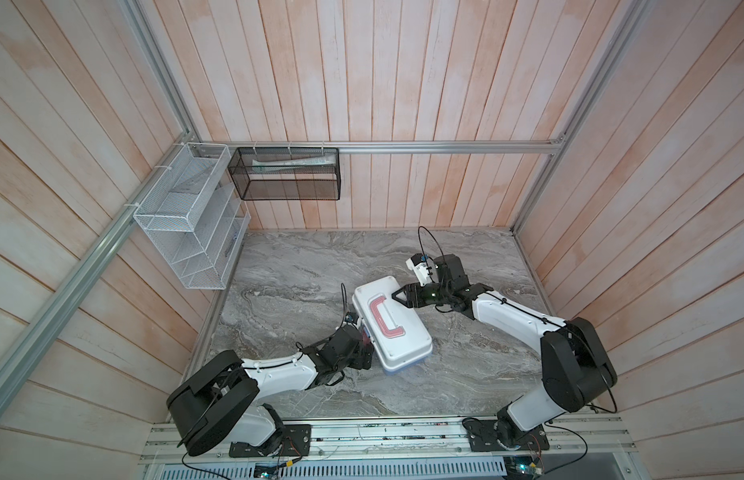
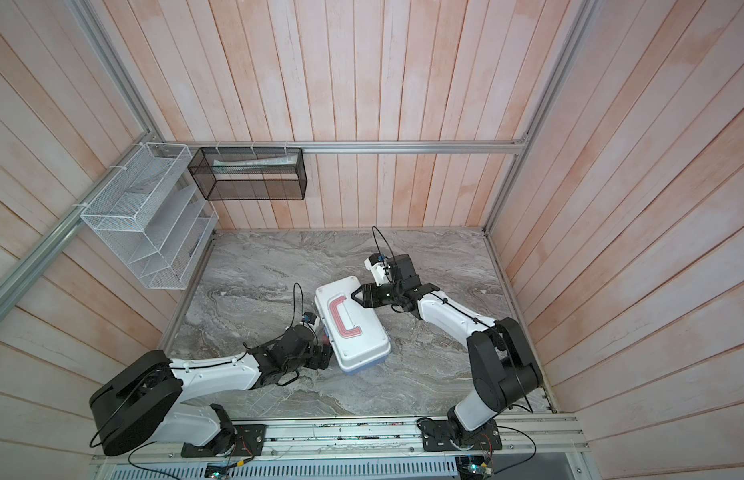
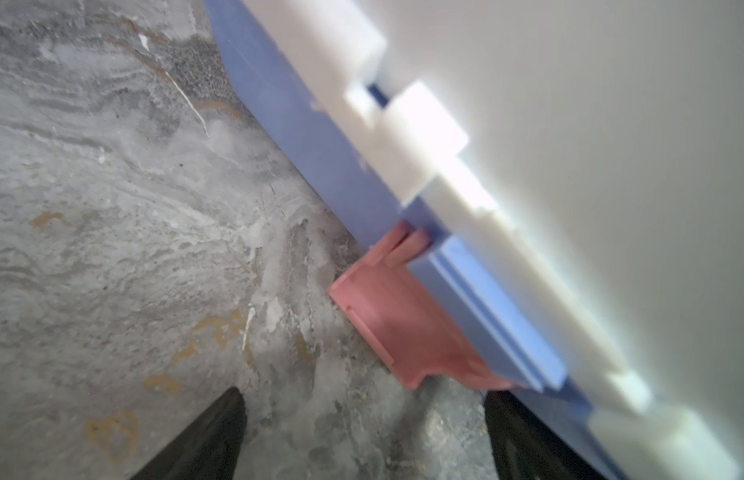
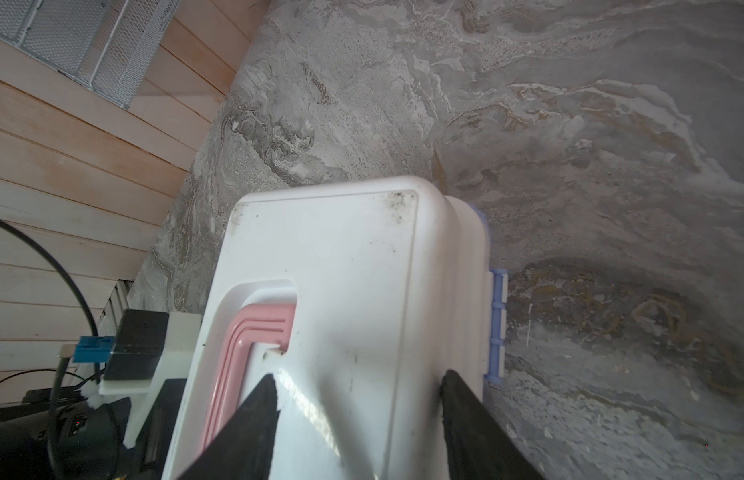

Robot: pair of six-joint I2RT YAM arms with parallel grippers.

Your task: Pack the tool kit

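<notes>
Tool kit (image 1: 403, 336) is lying closed and flat on the marble desk (image 1: 303, 270), between the 2 arms. Its white lid (image 4: 353, 257) is sitting down on the light blue base (image 3: 303, 137), and the pink handle (image 4: 235, 361) is lying folded into its recess in the lid.

Left arm (image 1: 274, 370) is reaching to the kit's long latch side. In the left wrist view the left jaws are standing wide apart and holding nothing. The 2 left fingers (image 3: 204, 440) are showing as dark tips low over the desk, 1 well clear of the kit and 1 just beside the blue base. Whether that 1 is touching the base I cannot tell. Pink latch (image 3: 403, 328) is sticking out from the base toward the desk, below the lid's rim, just ahead of the gap between those fingers.

Right arm (image 1: 511, 316) is reaching to the kit's opposite long side, the hinge side, near the end farther from the arm bases. Right jaws are standing roughly half apart. 1 of the right fingers (image 4: 241, 432) is lying over the lid top beside the handle's end, and the other is sitting at the lid's hinge-side edge, close to the blue hinge (image 4: 497, 324). Whether they are pinching the lid or only resting on it I cannot tell.

White mesh basket (image 1: 187, 224) and black mesh basket (image 1: 285, 174) are hanging on the walls, well apart from the kit, beyond its far end and off toward its latch side.
</notes>
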